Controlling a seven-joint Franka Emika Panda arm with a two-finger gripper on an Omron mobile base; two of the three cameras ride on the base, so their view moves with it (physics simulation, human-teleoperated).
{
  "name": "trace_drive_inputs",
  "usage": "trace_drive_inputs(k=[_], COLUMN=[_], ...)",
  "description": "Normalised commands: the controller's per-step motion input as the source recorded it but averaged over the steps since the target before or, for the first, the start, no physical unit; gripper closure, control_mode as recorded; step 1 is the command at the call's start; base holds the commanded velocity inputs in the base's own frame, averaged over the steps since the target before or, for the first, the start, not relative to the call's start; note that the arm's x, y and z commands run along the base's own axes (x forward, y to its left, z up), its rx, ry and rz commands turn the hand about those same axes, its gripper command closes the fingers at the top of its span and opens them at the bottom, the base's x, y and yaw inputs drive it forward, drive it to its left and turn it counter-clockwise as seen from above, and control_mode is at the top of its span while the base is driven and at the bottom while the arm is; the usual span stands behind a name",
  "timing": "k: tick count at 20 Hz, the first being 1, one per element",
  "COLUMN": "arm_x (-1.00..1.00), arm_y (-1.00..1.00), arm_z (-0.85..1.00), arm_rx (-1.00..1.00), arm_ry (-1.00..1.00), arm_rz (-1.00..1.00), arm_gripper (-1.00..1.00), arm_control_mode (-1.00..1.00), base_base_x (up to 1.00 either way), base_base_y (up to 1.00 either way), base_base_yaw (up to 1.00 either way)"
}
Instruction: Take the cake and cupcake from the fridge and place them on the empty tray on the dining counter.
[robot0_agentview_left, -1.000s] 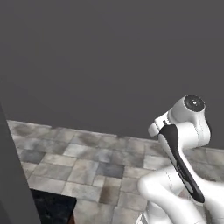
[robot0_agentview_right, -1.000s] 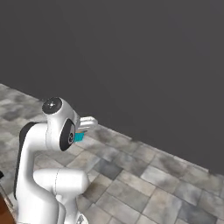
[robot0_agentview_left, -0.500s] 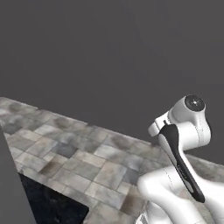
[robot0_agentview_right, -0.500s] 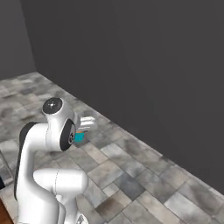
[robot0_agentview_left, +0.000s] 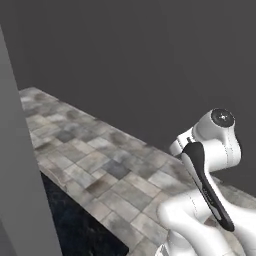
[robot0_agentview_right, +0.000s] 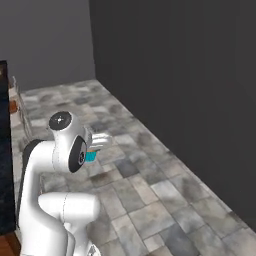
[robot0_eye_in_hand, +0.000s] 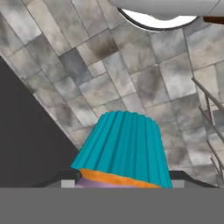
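Hand view shows the end effector (robot0_eye_in_hand: 122, 186) apparently clamped around the teal-wrapped cupcake (robot0_eye_in_hand: 122, 148) above tiled floor (robot0_eye_in_hand: 87, 65).

We see open tiled floor (robot0_agentview_right: 150, 190) ahead and below, with free room over it. A dark wall (robot0_agentview_right: 190, 75) closes one side, a grey panel (robot0_agentview_left: 20, 165) stands close on the left, and thin rails (robot0_eye_in_hand: 212, 127) cross one edge of the hand view.
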Motion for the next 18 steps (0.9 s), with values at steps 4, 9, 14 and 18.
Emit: trace_drive_inputs(k=[4, 9, 14, 18], arm_x=[0.0, 0.0, 0.0, 0.0], arm_y=[0.0, 0.0, 0.0, 0.0], arm_z=[0.0, 0.0, 0.0, 0.0], arm_rx=[0.0, 0.0, 0.0, 0.0], arm_ry=[0.0, 0.0, 0.0, 0.0], arm_rz=[0.0, 0.0, 0.0, 0.0], arm_gripper=[1.0, 1.0, 1.0, 1.0], arm_control_mode=[1.0, 1.0, 1.0, 1.0], base_base_x=[0.66, 0.8, 0.8, 0.8], base_base_y=[0.09, 0.02, -0.07, -0.17], base_base_yaw=[0.46, 0.39, 0.27, 0.21])
